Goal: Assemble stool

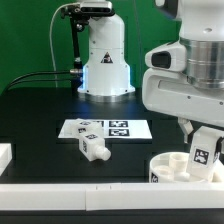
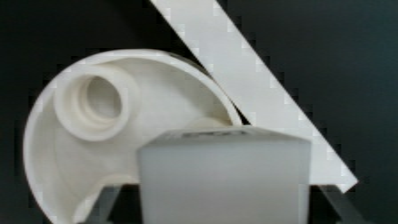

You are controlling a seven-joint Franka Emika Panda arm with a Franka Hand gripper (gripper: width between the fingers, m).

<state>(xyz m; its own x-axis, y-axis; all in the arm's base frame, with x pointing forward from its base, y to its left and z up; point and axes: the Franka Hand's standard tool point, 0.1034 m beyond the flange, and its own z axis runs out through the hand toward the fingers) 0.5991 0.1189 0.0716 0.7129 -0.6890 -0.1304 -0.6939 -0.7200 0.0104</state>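
My gripper [image 1: 204, 140] is shut on a white stool leg [image 1: 202, 154] with a black-and-white tag. It holds the leg upright just above the round white seat [image 1: 172, 172] at the exterior view's lower right. In the wrist view the leg [image 2: 226, 168] fills the space between my two dark fingers [image 2: 118, 205]. The seat [image 2: 80, 150] lies below it, and a round socket [image 2: 102, 100] shows off to one side of the leg. A short white stub [image 1: 177, 158] rises from the seat. Another leg [image 1: 92, 148] lies on its side on the black table.
The marker board [image 1: 106, 128] lies flat mid-table, behind the loose leg. A long white rail [image 1: 90, 191] runs along the front edge, and a white block [image 1: 5, 155] sits at the left. A white rail [image 2: 222, 60] passes beside the seat. A white robot base [image 1: 105, 60] stands at the back.
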